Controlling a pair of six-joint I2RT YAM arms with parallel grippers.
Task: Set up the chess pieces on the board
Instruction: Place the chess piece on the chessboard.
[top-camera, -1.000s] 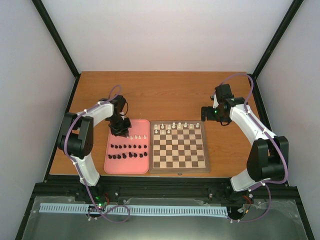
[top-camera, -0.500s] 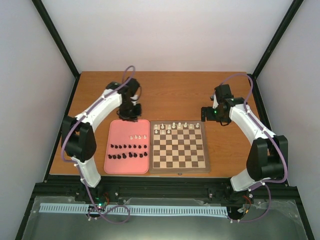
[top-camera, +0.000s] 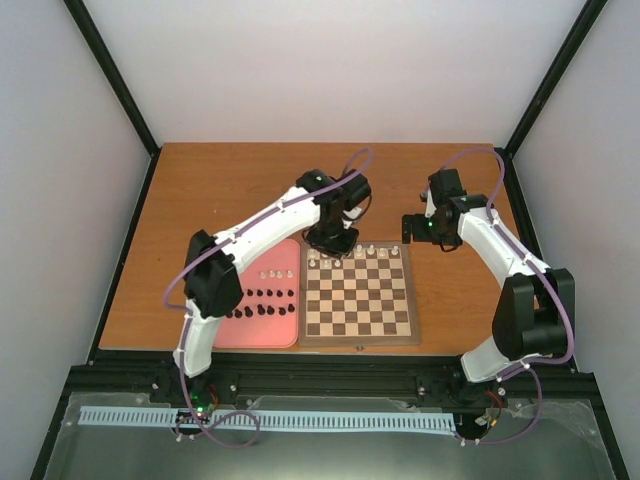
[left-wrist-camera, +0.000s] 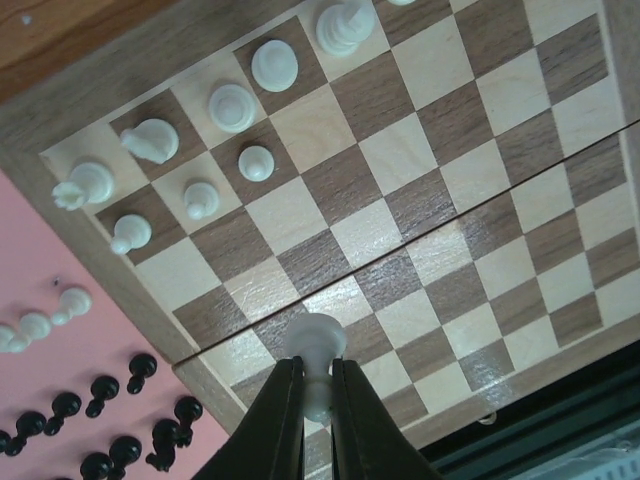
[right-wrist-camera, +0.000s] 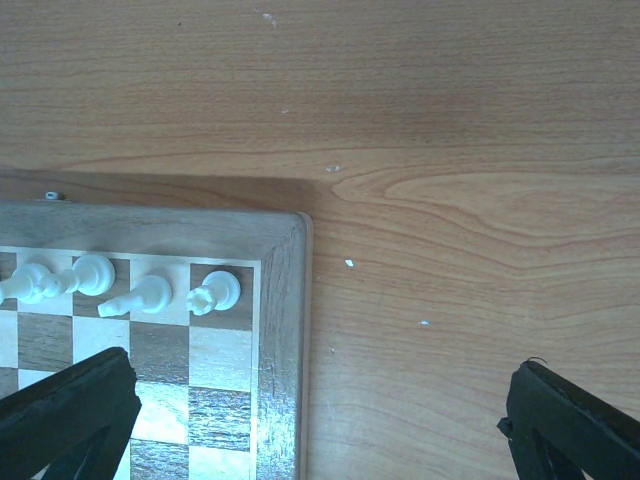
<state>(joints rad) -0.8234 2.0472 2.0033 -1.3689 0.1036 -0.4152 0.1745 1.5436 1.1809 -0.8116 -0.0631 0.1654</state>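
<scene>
The board (top-camera: 360, 312) lies on the wooden counter (top-camera: 250, 190), and everything here is placed from it. The left arm (top-camera: 265, 222) reaches across to the board's far left corner, where the left jaws are pinched narrow on one white pawn (left-wrist-camera: 316, 345). They hold it above the board's squares. The left wrist view does not show which square lies directly under it, and the pawn does not look to be touching the wood. Along the board's far edge stands a row of white pieces (top-camera: 365, 250). In the left wrist view three more white pawns (left-wrist-camera: 200, 198) stand on the second row, just in front of the pieces nearest that corner. A pink tray (top-camera: 255, 335) lies against the board's left side. On it, two rows of black pieces (top-camera: 262, 300) stand nearer the arm bases, and a few spare white pawns (left-wrist-camera: 40, 320) stand beyond them towards the far edge. The right arm (top-camera: 500, 250) hangs over bare counter just beyond the board's far right corner. The right jaws are spread wide with nothing between them, so only their two dark tips show at the bottom corners of the right wrist view. That view also takes in the corner itself, where a white rook (right-wrist-camera: 215, 292) stands on the last square and a knight (right-wrist-camera: 140, 297) just beside it.
</scene>
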